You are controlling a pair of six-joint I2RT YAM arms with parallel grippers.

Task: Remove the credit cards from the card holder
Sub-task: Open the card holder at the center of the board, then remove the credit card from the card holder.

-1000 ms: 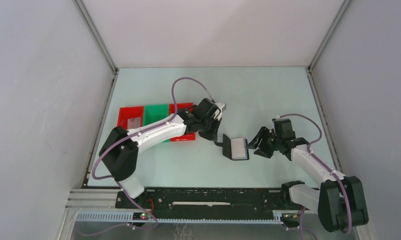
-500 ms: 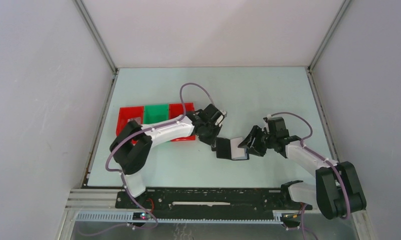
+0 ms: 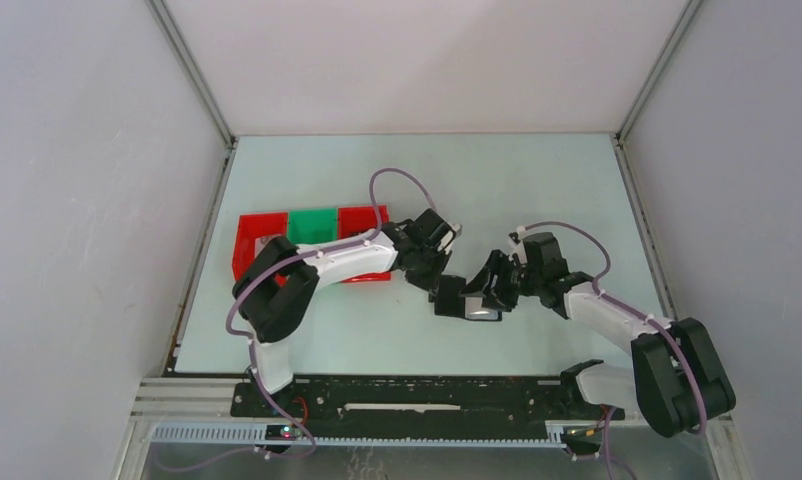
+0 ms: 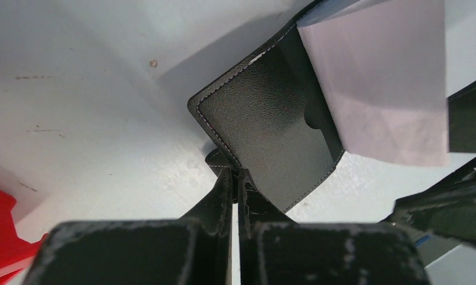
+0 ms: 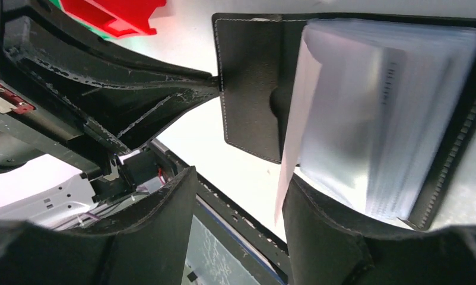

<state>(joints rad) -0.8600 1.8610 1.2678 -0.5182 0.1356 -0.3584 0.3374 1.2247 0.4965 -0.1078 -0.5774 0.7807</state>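
Slippage looms: your left gripper (image 4: 235,176) pinches only the tab (image 4: 221,159) of the flat black folding card holder (image 4: 265,133), right of the red-and-green plastic trays (image 3: 312,227); your spread right gripper (image 5: 240,181) tugging the pale grey cards (image 5: 354,113) could free it.

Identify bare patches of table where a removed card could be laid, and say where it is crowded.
Bare: the far strip of the table between back wall and trays; the near strip between card holder and black rail. Crowded: the middle, where the left end effector pinches the holder's tab and the right end effector stands open at the credit cards.
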